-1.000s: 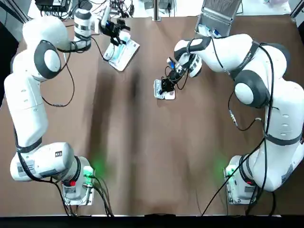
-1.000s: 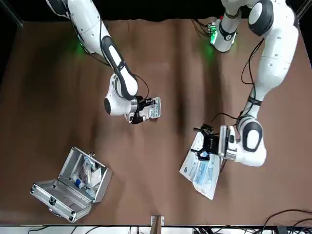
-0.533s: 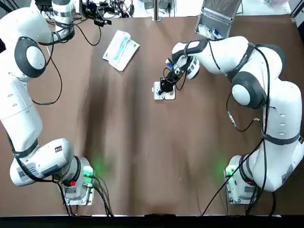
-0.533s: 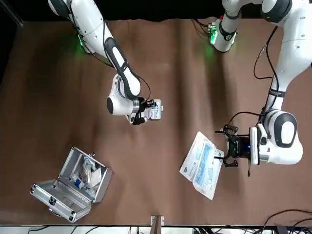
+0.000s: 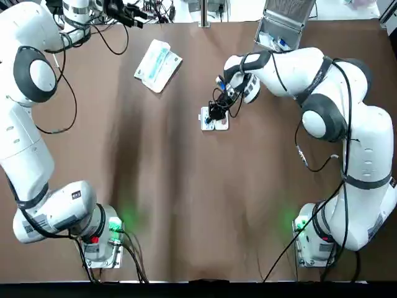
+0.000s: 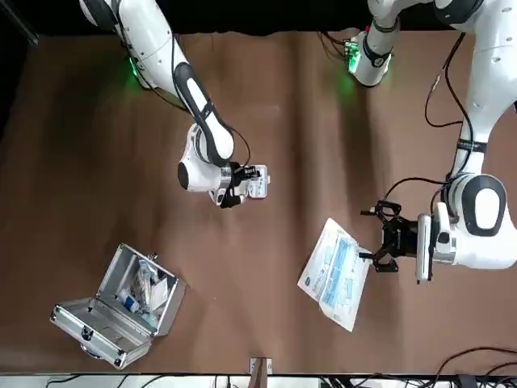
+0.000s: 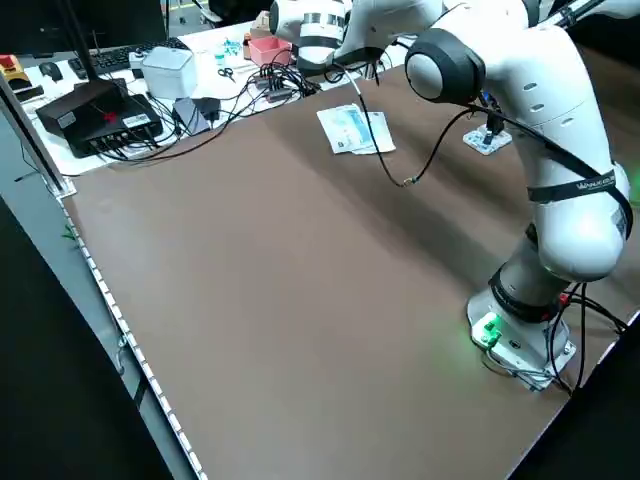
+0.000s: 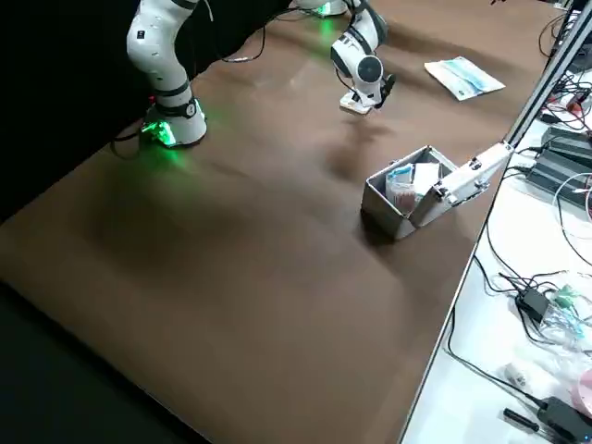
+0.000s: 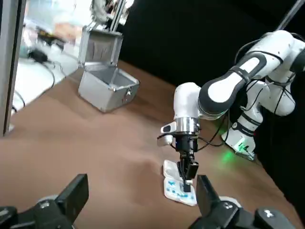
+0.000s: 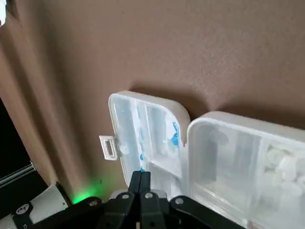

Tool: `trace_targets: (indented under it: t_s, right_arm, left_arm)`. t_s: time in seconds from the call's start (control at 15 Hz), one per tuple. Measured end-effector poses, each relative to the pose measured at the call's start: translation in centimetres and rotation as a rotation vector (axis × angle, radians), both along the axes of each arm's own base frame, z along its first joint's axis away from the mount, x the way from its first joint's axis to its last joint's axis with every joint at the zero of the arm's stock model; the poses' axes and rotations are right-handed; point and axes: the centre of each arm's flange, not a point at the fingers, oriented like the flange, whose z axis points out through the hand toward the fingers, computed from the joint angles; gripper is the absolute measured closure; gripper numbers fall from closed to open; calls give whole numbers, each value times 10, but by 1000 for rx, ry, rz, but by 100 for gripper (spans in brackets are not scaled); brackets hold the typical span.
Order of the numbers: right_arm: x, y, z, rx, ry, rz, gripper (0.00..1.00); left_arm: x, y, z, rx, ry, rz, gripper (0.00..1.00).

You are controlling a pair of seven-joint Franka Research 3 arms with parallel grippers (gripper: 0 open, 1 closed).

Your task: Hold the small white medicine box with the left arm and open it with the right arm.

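Note:
The small white medicine box (image 5: 214, 119) lies opened flat on the brown table, lid (image 10: 143, 138) and tray (image 10: 248, 162) side by side. My right gripper (image 5: 217, 112) stands directly over it, shut, with its tips (image 10: 141, 177) down at the box's inner edge; the same gripper (image 6: 235, 189) shows beside the box (image 6: 255, 182) in the front view. My left gripper (image 5: 138, 12) is far from the box, near the table's far left edge, open with nothing between its fingers (image 9: 78, 188). From there the box (image 9: 180, 190) shows in the distance.
A blue and white flat packet (image 5: 158, 65) lies on the table just inboard of the left gripper (image 6: 380, 238). An open silver case (image 5: 282, 28) stands at the far right edge. Cables and boxes (image 7: 110, 110) clutter the bench beyond the table.
My left gripper has pulled off the blue and white packet and swung out to the far left edge; the packet stays put. The right gripper has hardly moved over the box.

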Motion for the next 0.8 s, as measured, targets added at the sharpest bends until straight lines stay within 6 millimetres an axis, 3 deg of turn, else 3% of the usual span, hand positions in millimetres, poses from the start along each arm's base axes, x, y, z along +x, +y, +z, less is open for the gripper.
trace_targets:
  t_s: [0.47, 0.8]
  right_arm:
    - [1, 1, 0, -3, -9, -4, 99]
    - [7, -1, 3, -8, -28, -19, 99]
  left_arm:
    - [-5, 6, 20, 183, 340, 121, 0]
    - [-7, 16, 15, 332, 588, 237, 0]
